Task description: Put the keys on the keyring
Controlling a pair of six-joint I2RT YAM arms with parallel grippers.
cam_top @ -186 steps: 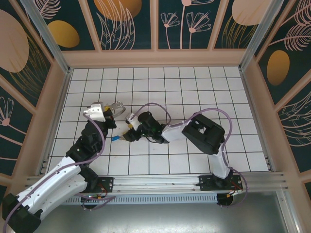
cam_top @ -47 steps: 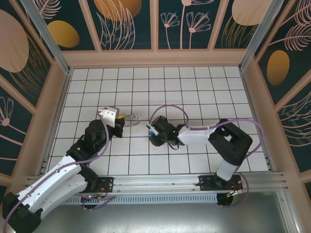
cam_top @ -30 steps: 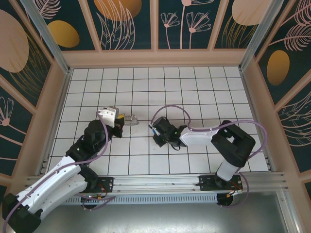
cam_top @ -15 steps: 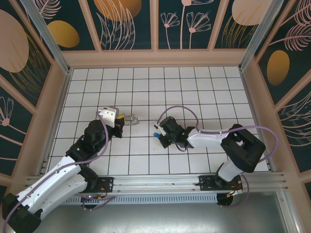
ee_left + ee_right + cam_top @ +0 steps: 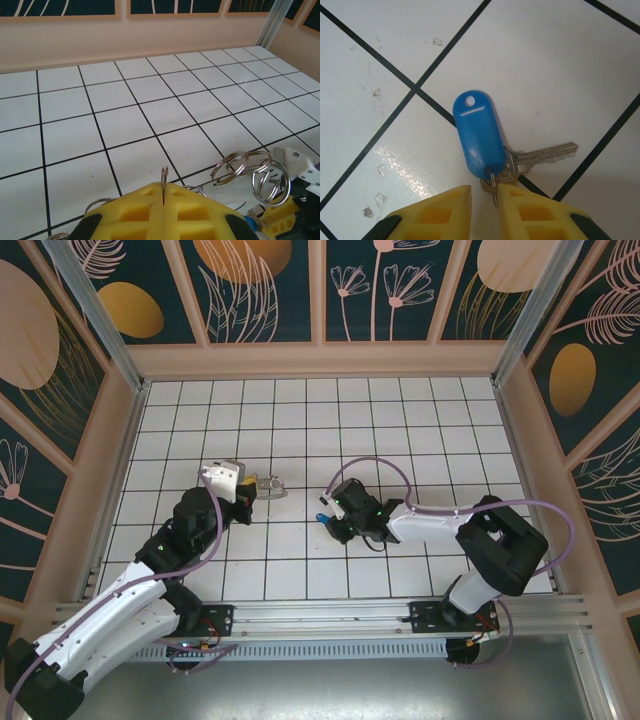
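Keys (image 5: 477, 132) on white tile (image 5: 560, 60), top loop between right gripper (image 5: 485, 195) fingers; not pinched. Drawn rightward, well apart from keyring (image 5: 250, 172), clamped edge-on by left gripper (image 5: 163, 192). Not yet threaded; probably needs re-approach.

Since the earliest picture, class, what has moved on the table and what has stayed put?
The right gripper, now part open around the blue-tagged keys' loop, carried them rightward, away from the left arm. The left gripper stays shut on the keyring, also shifted rightward.

no legible txt, no labels, brands, nos. or signs
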